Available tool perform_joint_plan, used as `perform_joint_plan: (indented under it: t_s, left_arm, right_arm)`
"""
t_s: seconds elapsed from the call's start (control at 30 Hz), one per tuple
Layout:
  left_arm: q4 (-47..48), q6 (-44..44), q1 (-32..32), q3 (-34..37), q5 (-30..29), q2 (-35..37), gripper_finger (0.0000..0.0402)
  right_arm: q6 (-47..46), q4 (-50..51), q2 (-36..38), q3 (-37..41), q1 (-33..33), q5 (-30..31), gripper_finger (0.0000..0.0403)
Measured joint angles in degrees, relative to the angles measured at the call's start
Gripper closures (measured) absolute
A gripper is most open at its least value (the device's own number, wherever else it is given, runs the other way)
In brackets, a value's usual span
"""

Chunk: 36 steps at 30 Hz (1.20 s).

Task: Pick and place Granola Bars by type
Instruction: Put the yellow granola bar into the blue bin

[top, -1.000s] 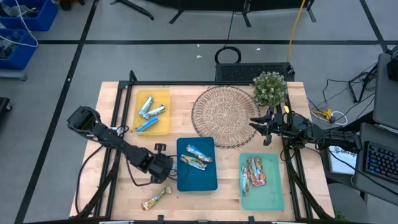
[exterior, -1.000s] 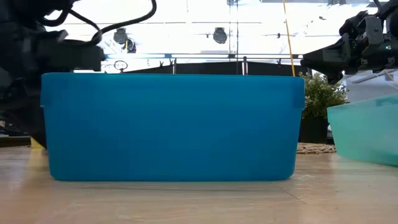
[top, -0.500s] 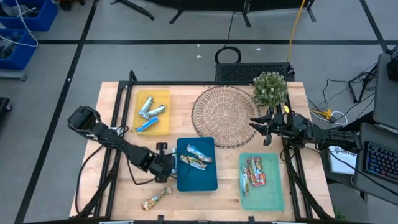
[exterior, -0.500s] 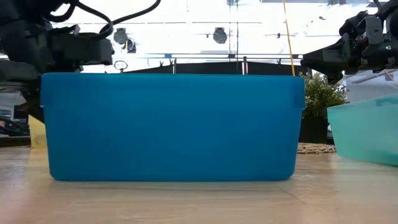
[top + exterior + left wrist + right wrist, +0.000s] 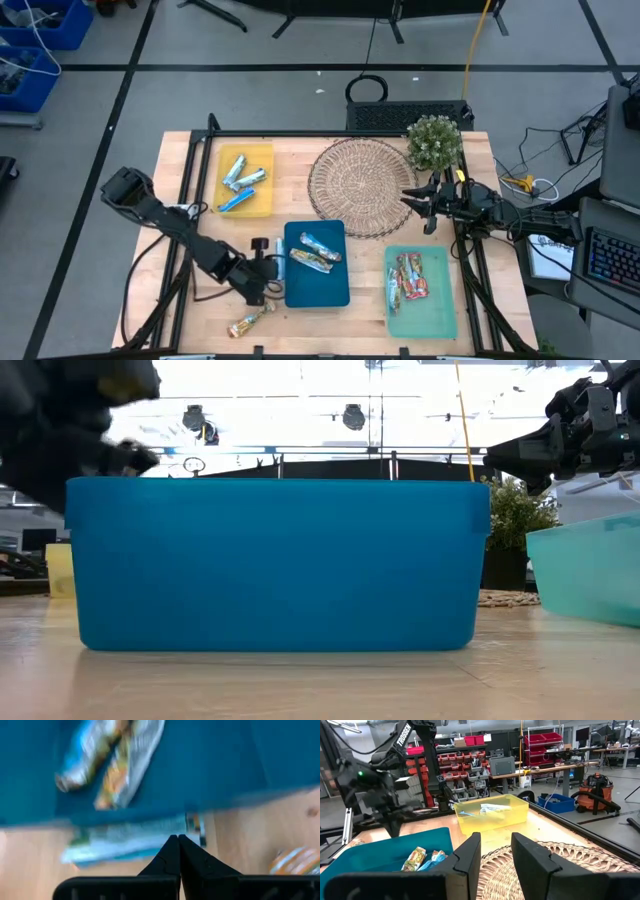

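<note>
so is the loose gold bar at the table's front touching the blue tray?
Apart. The high view shows a strip of bare wood between the gold bar and the blue tray.

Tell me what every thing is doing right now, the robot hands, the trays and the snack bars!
Left hand: shut, tips at a loose bar beside the blue tray; grip unclear.
Right hand: open, empty, above the woven mat.
Yellow tray: holds blue-and-silver bars.
Blue tray: holds two bars.
Green tray: holds red bars.
Gold bar: lying outside any tray.
</note>
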<state>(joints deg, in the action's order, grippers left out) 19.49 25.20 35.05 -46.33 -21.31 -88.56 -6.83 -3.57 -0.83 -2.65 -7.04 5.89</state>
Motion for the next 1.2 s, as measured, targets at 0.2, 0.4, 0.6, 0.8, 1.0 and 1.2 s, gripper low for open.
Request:
perform_joint_plan:
  t_s: [0.2, 0.4, 0.6, 0.8, 1.0, 1.2]
  left_arm:
    - [-1.64, -0.47, -0.76, 0.05, -1.09, 1.39, 0.0401]
    - [-3.92, -0.92, -3.77, 1.31, 1.27, -0.47, 0.04]
    - [-8.11, -2.16, -6.2, 2.95, 5.06, -1.48, 0.0401]
    - [-9.58, 3.68, -7.57, 6.36, 10.73, -1.37, 0.0399]
    - [1.5, 13.92, -4.78, 6.21, 15.71, -1.2, 0.0399]
    - [8.21, 22.43, -0.23, 4.86, 18.21, -0.66, 0.0397]
  right_arm:
    - [0.0, -0.02, 0.01, 0.01, -0.01, 0.0, 0.0303]
    - [0.0, -0.04, 0.01, 0.01, -0.01, 0.0, 0.0303]
    - [0.0, -0.05, -0.01, -0.01, -0.01, 0.0, 0.0303]
    - [0.0, 0.02, 0.01, -0.01, 0.01, 0.0, 0.0303]
    - [0.0, -0.02, 0.01, 0.01, -0.01, 0.0, 0.0303]
    - [0.0, 0.0, 0.01, -0.01, -0.01, 0.0, 0.0303]
